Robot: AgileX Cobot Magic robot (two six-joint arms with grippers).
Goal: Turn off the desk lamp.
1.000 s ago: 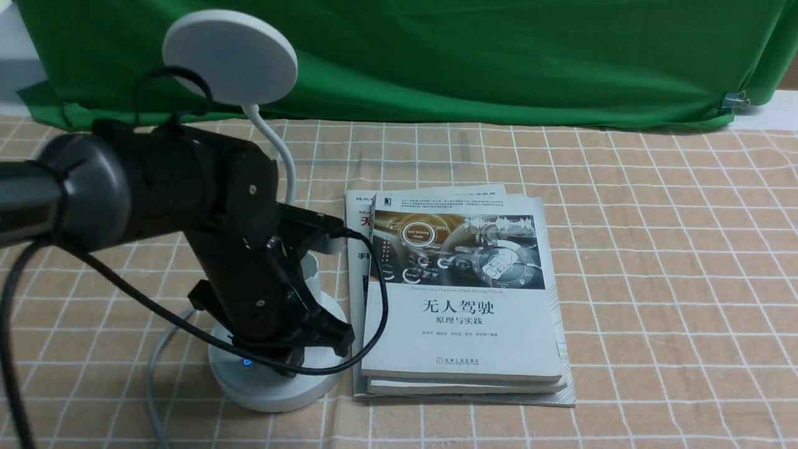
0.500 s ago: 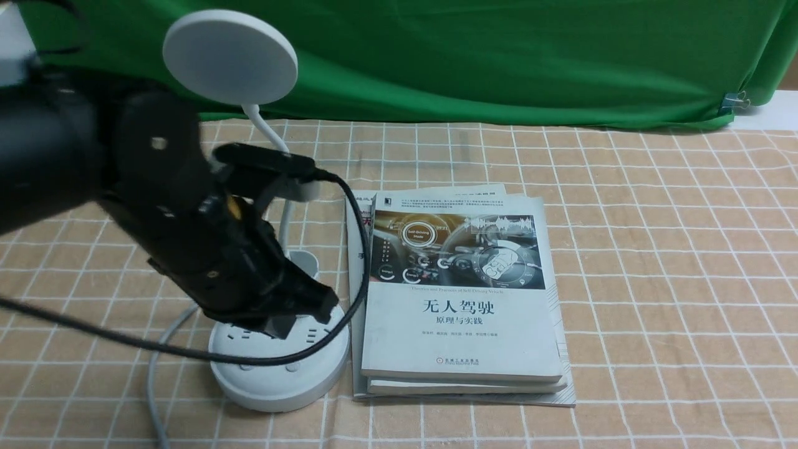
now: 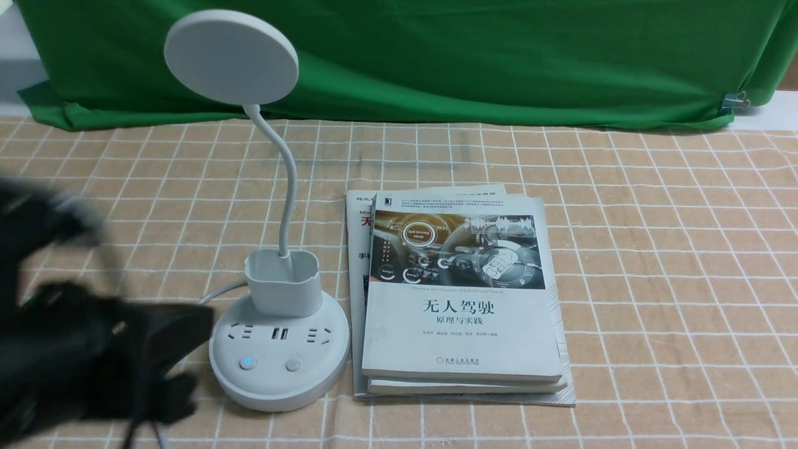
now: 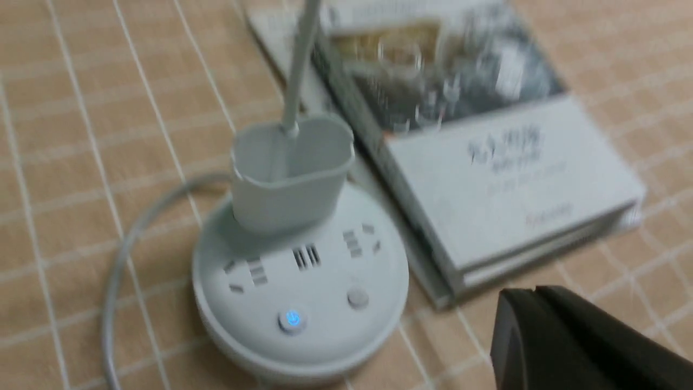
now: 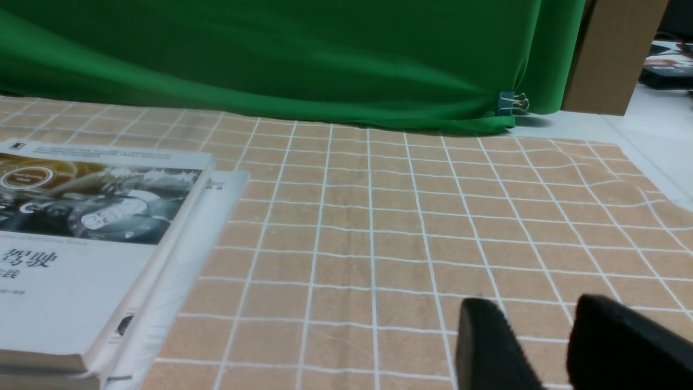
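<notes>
The lamp [image 3: 282, 287] stands on the left half of the table [image 3: 654, 262], close to the near edge. Its round base [image 3: 278, 390] carries a row of sockets, and nearer the edge sit two buttons: the left button [image 3: 248, 362] glows blue and the right button [image 3: 293, 365] is plain. A small cup [image 4: 289, 173] rises from the back of the base. Out of it the thin neck [image 3: 288, 187] bends up to the flat disc head [image 3: 232, 56], which is tilted toward the near edge. A grey cable [image 4: 116, 254] loops from the base toward the left edge.

A stack of books [image 3: 461, 324] lies just beside the base on its right, about mid-table. A green cloth [image 3: 499, 56] hangs along the far edge, with a clip [image 3: 735, 100] at the far right corner.

The left gripper [image 4: 533, 295] is over the near left corner, to the left of the base and apart from it. It is badly blurred in the front view. In its wrist view the dark fingers lie together with only a thin seam between them, holding nothing.

The right gripper [image 5: 536, 306] is low over the bare right half of the table, well apart from the books. Its fingers [image 5: 482, 336] are parted and hold nothing.
</notes>
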